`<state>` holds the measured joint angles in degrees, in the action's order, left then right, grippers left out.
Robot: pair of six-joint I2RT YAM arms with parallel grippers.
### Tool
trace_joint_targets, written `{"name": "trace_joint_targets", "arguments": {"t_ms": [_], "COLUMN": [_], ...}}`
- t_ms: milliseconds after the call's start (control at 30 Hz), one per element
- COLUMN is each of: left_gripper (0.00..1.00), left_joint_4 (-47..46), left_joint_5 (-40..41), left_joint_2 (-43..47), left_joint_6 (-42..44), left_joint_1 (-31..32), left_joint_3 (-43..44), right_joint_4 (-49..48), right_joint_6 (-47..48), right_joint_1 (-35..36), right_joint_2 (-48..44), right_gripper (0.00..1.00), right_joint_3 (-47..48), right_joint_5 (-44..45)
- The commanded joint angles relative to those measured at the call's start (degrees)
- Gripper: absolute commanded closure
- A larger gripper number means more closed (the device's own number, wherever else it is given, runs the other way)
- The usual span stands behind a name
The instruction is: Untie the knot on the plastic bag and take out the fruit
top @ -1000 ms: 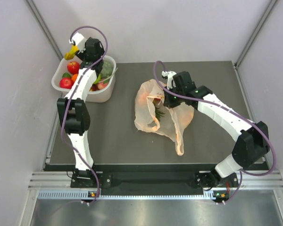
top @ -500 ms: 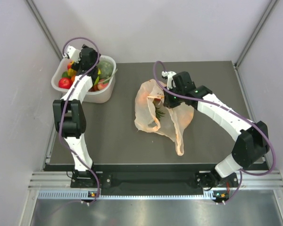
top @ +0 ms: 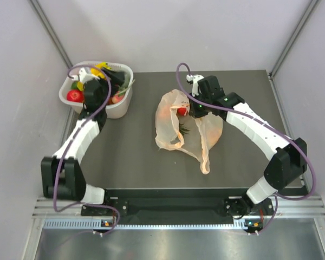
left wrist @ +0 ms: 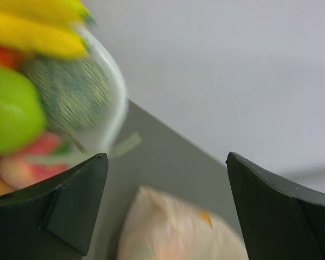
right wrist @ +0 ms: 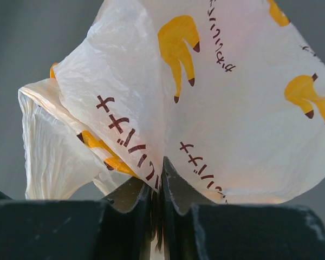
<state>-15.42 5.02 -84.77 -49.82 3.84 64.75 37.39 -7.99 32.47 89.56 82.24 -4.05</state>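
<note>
The peach-orange plastic bag lies slack mid-table, its mouth open and one handle loop trailing toward the front. No knot shows. A red fruit and a green crown sit inside the bag. My right gripper is shut on a fold of the bag's film, the jaws pinched together on it. My left gripper hangs open and empty over the white tub; in its wrist view the fingers stand wide apart, with the blurred bag beyond them.
The tub holds yellow bananas, a green apple, a grey-green melon and red pieces. Grey walls close in the table on the left, right and back.
My left gripper carried the yellow bananas over the tub, opened and let them go; that arm's elbow has swung out to the left. The right gripper has risen slightly with the film, uncovering the red fruit.
</note>
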Motion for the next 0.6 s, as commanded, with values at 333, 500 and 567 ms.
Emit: {"name": "trace_joint_targets", "arguments": {"t_ms": [333, 500, 567], "left_gripper": [0.08, 0.13, 0.17], "left_joint_4": [-6.6, -2.6, -2.5], "left_joint_5": [-28.0, -20.9, -16.1], "left_joint_2": [26.0, 24.7, 24.7], "left_joint_6": [20.6, 24.2, 25.4], "left_joint_1": [44.5, 54.5, 58.0], "left_joint_3": [-18.0, -16.5, -18.7], "right_joint_4": [2.7, 2.0, 2.0], "right_joint_6": [2.0, 3.7, 4.4], "right_joint_1": [0.3, 1.1, 1.0], "right_joint_2": [-2.5, -3.9, -5.1], "right_gripper": [0.92, 1.00, 1.00], "right_joint_3": [1.3, -1.5, -2.0], "right_joint_5": [-9.1, -18.0, -20.6]}}
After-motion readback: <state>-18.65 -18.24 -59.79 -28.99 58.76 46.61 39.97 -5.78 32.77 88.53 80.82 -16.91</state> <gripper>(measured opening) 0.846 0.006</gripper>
